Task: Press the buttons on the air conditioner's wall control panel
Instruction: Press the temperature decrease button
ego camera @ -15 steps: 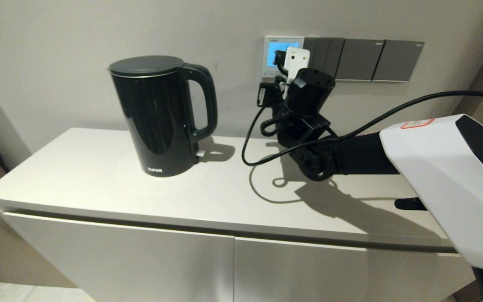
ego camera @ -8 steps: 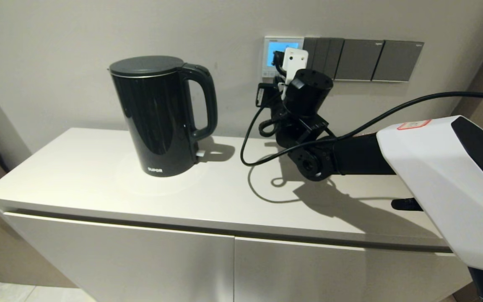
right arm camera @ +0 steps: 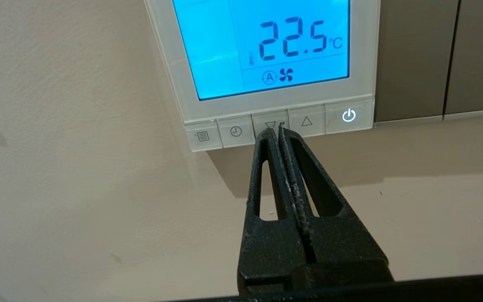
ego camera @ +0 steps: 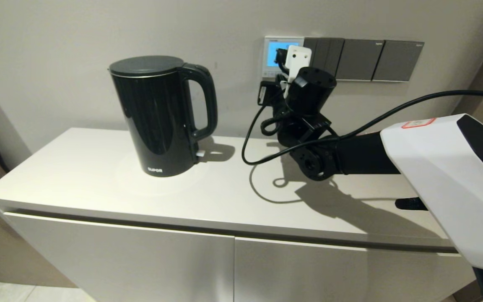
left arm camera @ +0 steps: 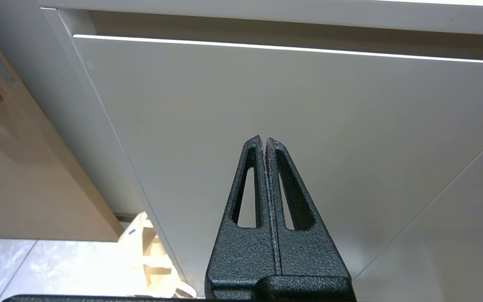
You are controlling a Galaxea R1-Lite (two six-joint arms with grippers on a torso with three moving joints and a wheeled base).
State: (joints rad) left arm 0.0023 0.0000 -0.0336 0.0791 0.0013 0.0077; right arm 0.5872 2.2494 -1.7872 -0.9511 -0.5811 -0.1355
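The white-framed control panel with its lit blue screen reading 22.5 °C hangs on the wall above the cabinet. Several pale buttons run along its lower edge: menu, clock, down arrow, up arrow, power. My right gripper is shut and empty, its tips at the down-arrow button. In the head view the right wrist hides the panel's lower right part. My left gripper is shut and empty, parked low before the cabinet door.
A black kettle stands on the white cabinet top, left of the arm. Dark grey switch plates sit right of the panel. My arm's black cable loops over the cabinet top below the wrist.
The right wrist shifted slightly left half a second ago and has come back right, staying at the panel. The left arm shows no movement.
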